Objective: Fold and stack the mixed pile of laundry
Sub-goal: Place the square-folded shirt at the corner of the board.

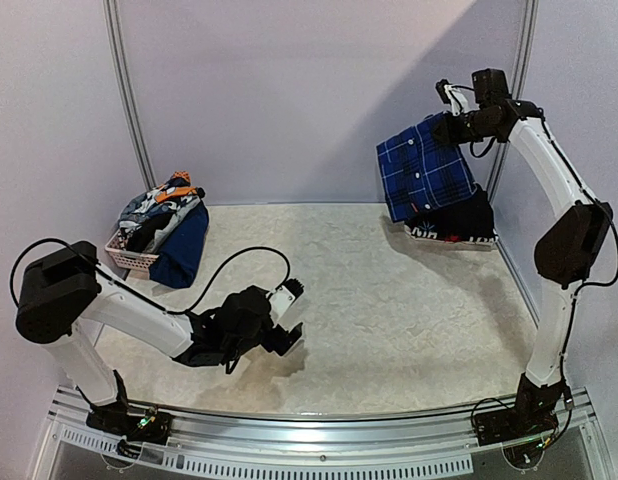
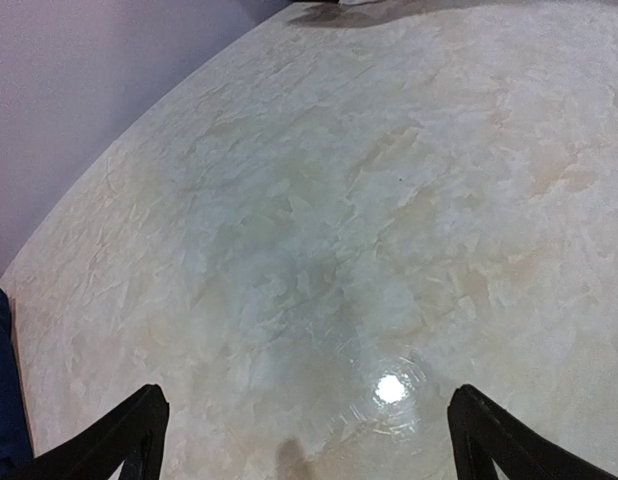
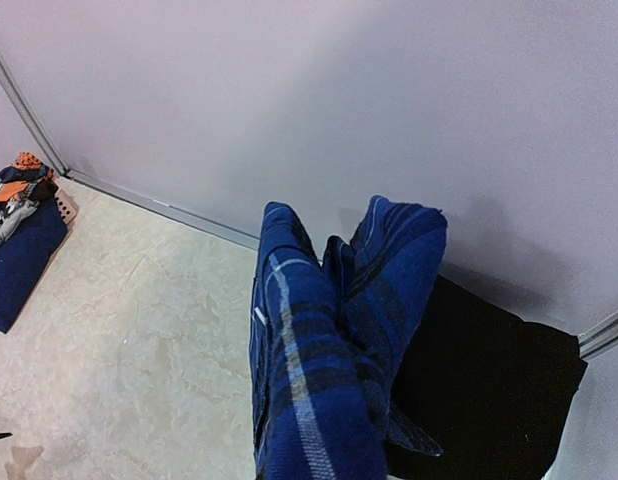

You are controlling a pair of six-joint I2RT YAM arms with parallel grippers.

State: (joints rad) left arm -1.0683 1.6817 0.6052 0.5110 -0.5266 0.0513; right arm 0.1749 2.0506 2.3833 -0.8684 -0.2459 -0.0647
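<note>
Two hands are in sight: the right hand (image 1: 447, 122) is raised in the far right corner, clamped on the blue plaid shirt (image 1: 421, 172), which hangs over a black garment (image 1: 461, 222) on the worktop (image 1: 389, 300). Near the front, the left hand (image 1: 295, 312) hovers low with fingers wide apart, well away from the laundry pile (image 1: 161, 212) heaped on the pale basket (image 1: 127, 258) at far left

The marbled table (image 1: 389, 310) bears a basket (image 1: 127, 259) and navy cloth (image 1: 182, 255) far left, black garment (image 1: 467, 218) far right.
</note>
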